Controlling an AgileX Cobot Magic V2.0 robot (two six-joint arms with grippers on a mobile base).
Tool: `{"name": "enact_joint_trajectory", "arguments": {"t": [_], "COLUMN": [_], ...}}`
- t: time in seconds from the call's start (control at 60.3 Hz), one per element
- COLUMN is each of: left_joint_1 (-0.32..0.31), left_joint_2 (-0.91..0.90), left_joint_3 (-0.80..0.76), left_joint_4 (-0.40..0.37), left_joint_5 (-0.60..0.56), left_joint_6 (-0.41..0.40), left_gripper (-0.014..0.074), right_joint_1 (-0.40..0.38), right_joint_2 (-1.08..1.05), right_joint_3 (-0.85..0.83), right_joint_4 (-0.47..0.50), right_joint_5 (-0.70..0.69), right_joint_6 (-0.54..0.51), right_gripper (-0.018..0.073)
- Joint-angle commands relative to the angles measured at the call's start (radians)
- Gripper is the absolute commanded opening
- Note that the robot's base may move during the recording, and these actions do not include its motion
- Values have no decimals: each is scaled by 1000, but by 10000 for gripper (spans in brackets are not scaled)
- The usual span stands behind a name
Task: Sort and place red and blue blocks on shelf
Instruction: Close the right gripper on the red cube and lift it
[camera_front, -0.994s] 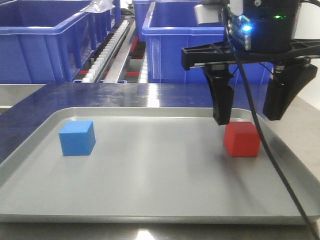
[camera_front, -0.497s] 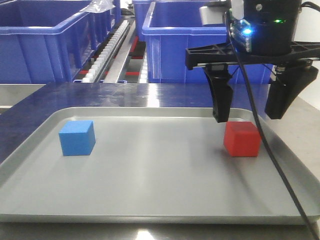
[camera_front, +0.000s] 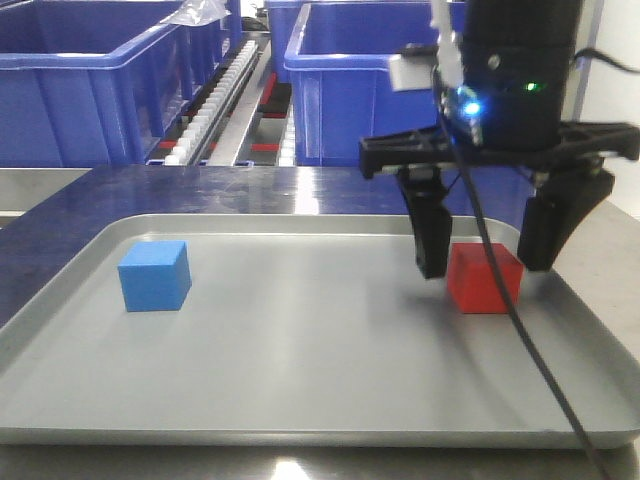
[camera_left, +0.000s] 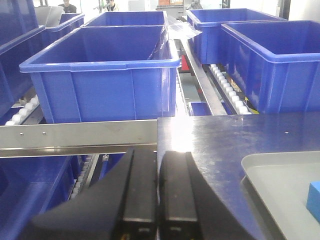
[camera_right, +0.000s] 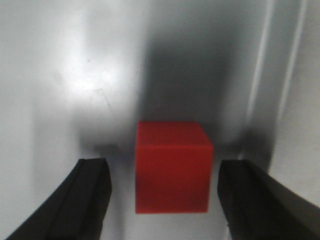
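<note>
A red block (camera_front: 484, 278) sits on the right of a grey metal tray (camera_front: 300, 360). A blue block (camera_front: 154, 275) sits on the tray's left. My right gripper (camera_front: 484, 266) is open and low over the tray, one finger on each side of the red block, with gaps on both sides. The right wrist view shows the red block (camera_right: 172, 167) between the spread fingers of the right gripper (camera_right: 164, 172). My left gripper (camera_left: 158, 155) is shut and empty, left of the tray (camera_left: 272, 165). The steel shelf rail (camera_left: 90, 134) with two small screws lies ahead of it. The blue block's edge (camera_left: 315, 199) shows at far right.
Large blue plastic crates (camera_front: 90, 80) (camera_front: 350, 90) stand behind the tray, with a roller conveyor (camera_front: 225, 95) between them. More crates (camera_left: 107, 70) stand behind the shelf rail. A dark blue surface (camera_front: 300, 190) lies under the tray.
My right gripper has come down and a little left, from above the red block to straddling it. The blocks have not moved.
</note>
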Motion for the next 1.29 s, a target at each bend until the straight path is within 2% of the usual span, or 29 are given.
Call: {"name": "enact_joint_trajectory", "arguments": {"t": [0.0, 0.298, 0.365, 0.464, 0.53, 0.63, 0.713, 0.895, 1.11, 1.276], "left_joint_1": [3, 3, 3, 3, 3, 3, 3, 3, 3, 3], "left_joint_2": [-15, -15, -15, -15, -15, -15, -15, -15, -15, -15], "left_joint_3": [21, 21, 21, 21, 21, 21, 21, 21, 21, 21], "left_joint_4": [-7, -7, -7, -7, -7, -7, -7, -7, -7, -7], "left_joint_5": [-84, -84, -84, -84, -84, -84, -84, -84, -84, -84], "left_joint_6": [-5, -5, -5, -5, -5, -5, -5, -5, -5, -5], "left_gripper": [124, 124, 124, 124, 124, 124, 124, 124, 124, 124], "right_joint_1": [-6, -7, -9, -14, -14, -15, -15, -19, -67, -160], "right_joint_2": [-32, -31, -31, -31, -31, -36, -53, -118, -262, -403], "right_joint_3": [-12, -9, -9, -9, -9, -9, -9, -9, 49, 213], "right_joint_4": [8, 11, 11, 11, 11, 11, 2, -28, -18, 59], "right_joint_5": [-22, -40, -40, -40, -39, -39, -39, -39, -125, -287], "right_joint_6": [-12, -7, -3, -3, -3, -4, -4, -33, -277, -452], "right_gripper": [564, 560, 527, 374, 206, 33, 66, 67, 67, 67]}}
